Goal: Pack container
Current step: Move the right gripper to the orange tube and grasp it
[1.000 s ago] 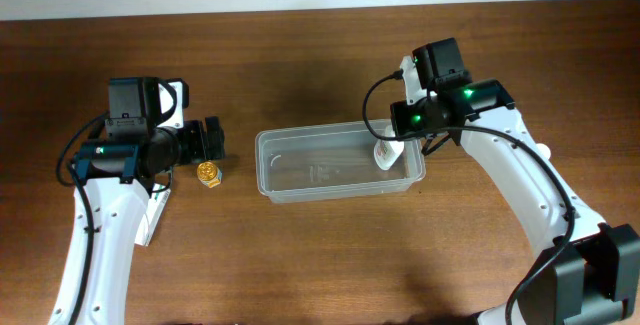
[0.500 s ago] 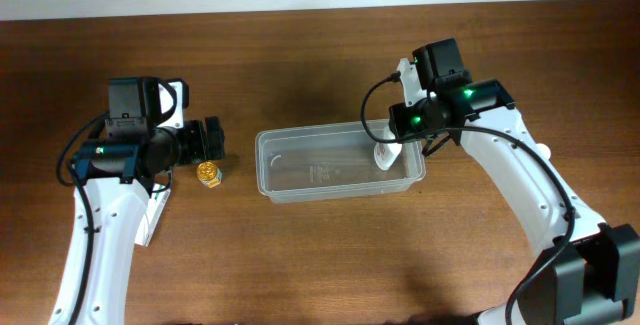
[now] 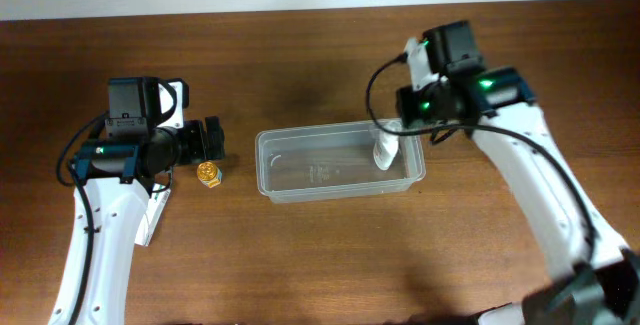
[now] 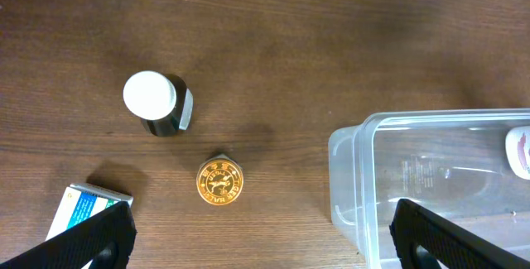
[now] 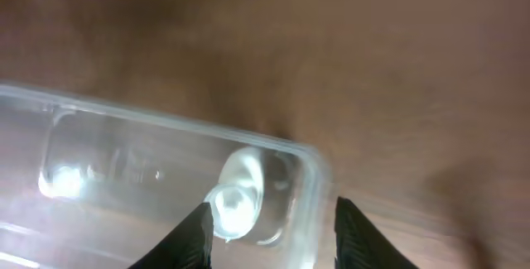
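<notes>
The clear plastic container [image 3: 300, 193] sits at the table's middle; it also shows in the left wrist view [image 4: 348, 170] and the right wrist view [image 5: 124, 128]. A small white bottle [image 3: 384, 151] leans inside its right end, also in the right wrist view [image 5: 238, 188]. My right gripper [image 5: 272, 232] is open and empty above that corner, blurred. My left gripper [image 4: 257, 236] is open and empty above the wood left of the container. A gold-lidded jar [image 4: 219, 181] [image 3: 208, 174] and a dark bottle with a white cap [image 4: 156, 103] stand near it.
A white and blue carton [image 4: 83, 211] lies at the left under my left arm, also in the overhead view [image 3: 152, 217]. The table's far edge [image 3: 300, 5] meets a white wall.
My right gripper has let go of the white bottle and lifted almost straight up, still above the container's corner. The left arm has not moved.
</notes>
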Available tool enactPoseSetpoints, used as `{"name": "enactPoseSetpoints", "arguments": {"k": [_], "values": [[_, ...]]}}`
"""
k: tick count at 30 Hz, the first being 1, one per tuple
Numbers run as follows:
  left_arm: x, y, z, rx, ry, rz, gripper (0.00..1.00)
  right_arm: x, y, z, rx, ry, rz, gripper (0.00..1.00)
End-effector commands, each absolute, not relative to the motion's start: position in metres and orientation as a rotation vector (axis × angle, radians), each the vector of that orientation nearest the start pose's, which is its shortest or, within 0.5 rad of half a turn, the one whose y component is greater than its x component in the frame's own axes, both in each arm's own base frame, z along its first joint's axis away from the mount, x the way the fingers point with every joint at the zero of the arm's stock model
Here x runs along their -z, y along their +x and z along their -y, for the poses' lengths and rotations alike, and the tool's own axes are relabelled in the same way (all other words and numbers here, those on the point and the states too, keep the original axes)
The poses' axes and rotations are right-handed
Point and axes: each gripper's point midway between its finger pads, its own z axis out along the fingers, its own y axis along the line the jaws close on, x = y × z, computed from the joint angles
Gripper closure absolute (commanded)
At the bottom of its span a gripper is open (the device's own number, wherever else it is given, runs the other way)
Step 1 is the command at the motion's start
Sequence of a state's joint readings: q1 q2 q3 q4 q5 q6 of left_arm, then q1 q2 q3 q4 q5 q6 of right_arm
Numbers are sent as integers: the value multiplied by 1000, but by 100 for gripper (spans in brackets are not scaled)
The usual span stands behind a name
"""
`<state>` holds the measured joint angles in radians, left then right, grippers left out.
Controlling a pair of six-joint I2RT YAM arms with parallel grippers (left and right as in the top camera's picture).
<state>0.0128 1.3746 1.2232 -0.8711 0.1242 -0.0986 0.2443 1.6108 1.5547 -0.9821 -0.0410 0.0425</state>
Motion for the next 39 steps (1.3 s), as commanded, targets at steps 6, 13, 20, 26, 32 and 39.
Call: {"name": "enactPoseSetpoints", "arguments": {"k": [6,13,20,26,32,39], "values": [[-194,352,20,209,-95,-2570,1,-301,375,12,94,323,-2417,35],[-194,352,20,209,-96,-2570,1,-251,348,91,117,637,-2599,29],[-194,352,20,209,-96,-2570,1,-184,336,128,86,849,-2809,28],[-194,352,20,209,-96,-2570,1,-139,335,134,73,916,-2947,28],[-194,352,20,209,-96,-2570,1,-120,333,132,51,935,-3015,29],[-194,352,20,209,-96,-2570,1,-118,327,130,49,942,-3043,30]]}}
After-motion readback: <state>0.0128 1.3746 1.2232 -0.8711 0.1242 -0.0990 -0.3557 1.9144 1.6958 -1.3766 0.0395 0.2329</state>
